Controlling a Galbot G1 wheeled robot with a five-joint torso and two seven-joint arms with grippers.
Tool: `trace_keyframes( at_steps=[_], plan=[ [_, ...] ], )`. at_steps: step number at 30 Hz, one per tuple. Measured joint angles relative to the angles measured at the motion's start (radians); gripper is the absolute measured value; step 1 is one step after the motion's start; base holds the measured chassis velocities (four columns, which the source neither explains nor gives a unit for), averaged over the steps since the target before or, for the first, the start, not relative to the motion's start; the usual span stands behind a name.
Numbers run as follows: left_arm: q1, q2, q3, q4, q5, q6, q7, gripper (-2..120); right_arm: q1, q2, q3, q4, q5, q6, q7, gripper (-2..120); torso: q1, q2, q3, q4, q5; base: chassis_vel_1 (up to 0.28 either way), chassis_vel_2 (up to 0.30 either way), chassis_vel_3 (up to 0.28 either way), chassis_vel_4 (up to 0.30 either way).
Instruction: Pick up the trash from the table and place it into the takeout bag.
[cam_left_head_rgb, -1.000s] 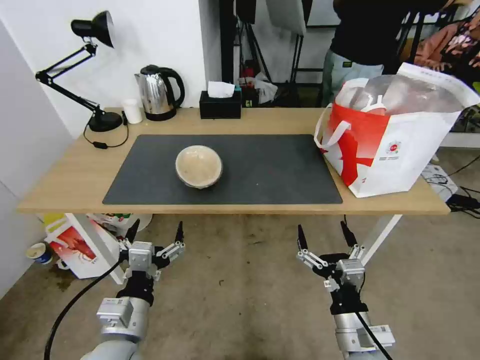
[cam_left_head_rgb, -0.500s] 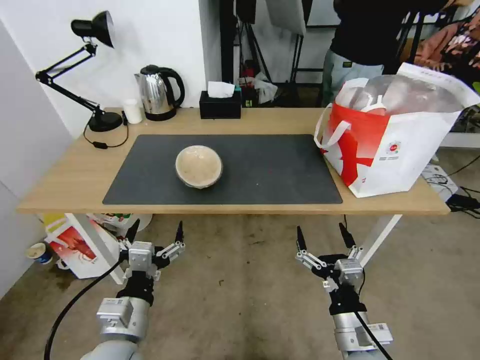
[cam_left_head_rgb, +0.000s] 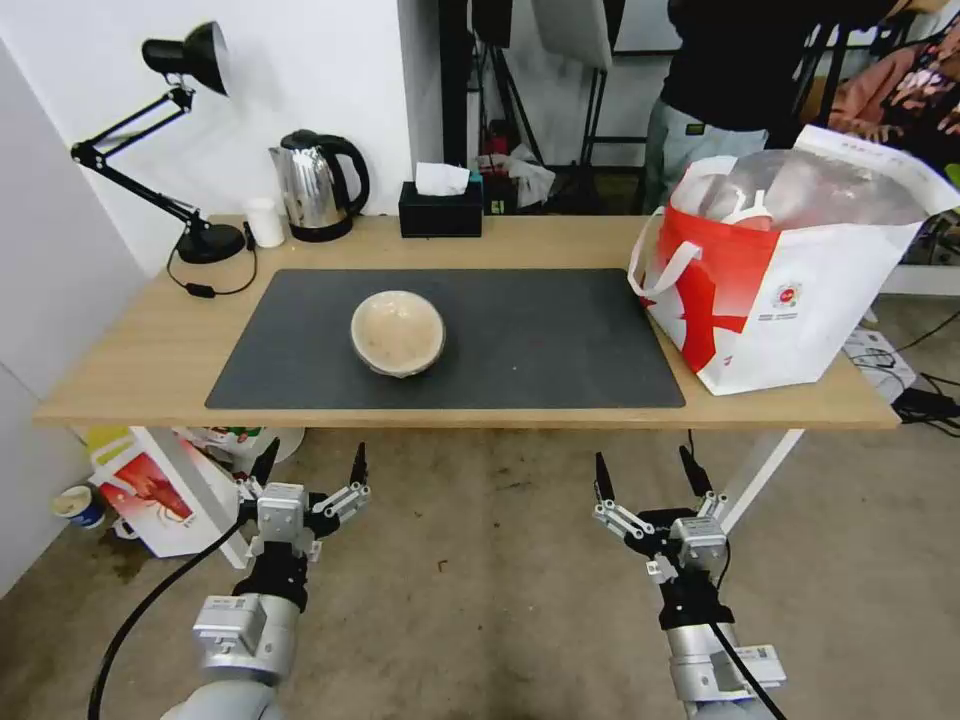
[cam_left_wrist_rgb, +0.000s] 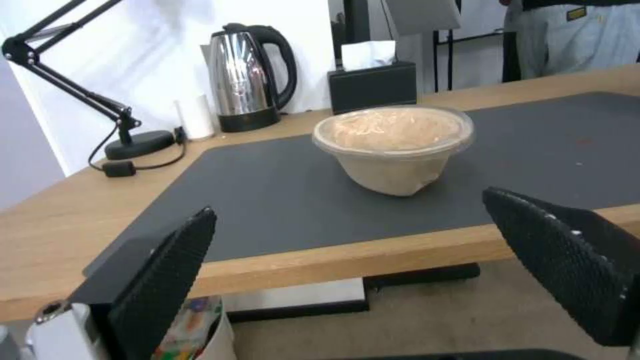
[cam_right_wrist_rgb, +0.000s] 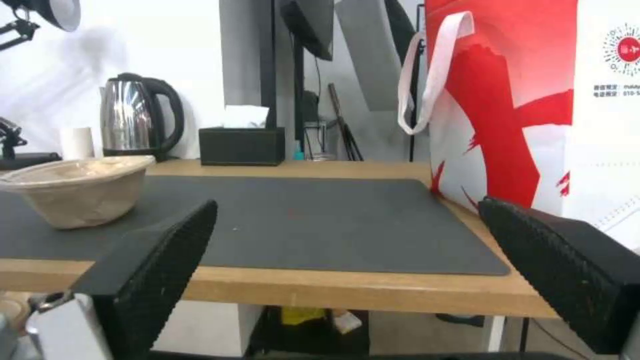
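A beige paper bowl (cam_left_head_rgb: 398, 332) with a clear lid sits on the dark grey mat (cam_left_head_rgb: 540, 340) of the light-wood table (cam_left_head_rgb: 130, 370), left of centre; it also appears as the bowl (cam_left_wrist_rgb: 393, 145) and the bowl (cam_right_wrist_rgb: 77, 190) in the wrist views. The takeout bag (cam_left_head_rgb: 790, 270), white with a red pattern and foil lining, stands open at the table's right end, and the bag (cam_right_wrist_rgb: 533, 105) fills one side of the right wrist view. My left gripper (cam_left_head_rgb: 310, 465) and right gripper (cam_left_head_rgb: 645, 468) hang open below the table's front edge, both empty.
At the back of the table stand a black desk lamp (cam_left_head_rgb: 185, 140), a steel kettle (cam_left_head_rgb: 315, 185), a small white cup (cam_left_head_rgb: 265, 222) and a black tissue box (cam_left_head_rgb: 440, 205). A red-and-white carton (cam_left_head_rgb: 150, 490) lies on the floor under the left end. A white table leg (cam_left_head_rgb: 760, 465) is near my right gripper.
My right gripper dipped and rose by a few pixels. Nothing else has moved.
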Motion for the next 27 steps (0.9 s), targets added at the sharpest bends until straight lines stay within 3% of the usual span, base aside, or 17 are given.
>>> trace_keyframes(
  at_steps=[27],
  plan=[
    [0.001,0.0,0.0,-0.001,-0.001,0.001,-0.002,100,0.0,0.0,0.0,0.0,0.0,0.0,0.0,100,0.0,0.0,0.0,0.0,0.0,0.0,0.0,0.0,0.0]
  ],
)
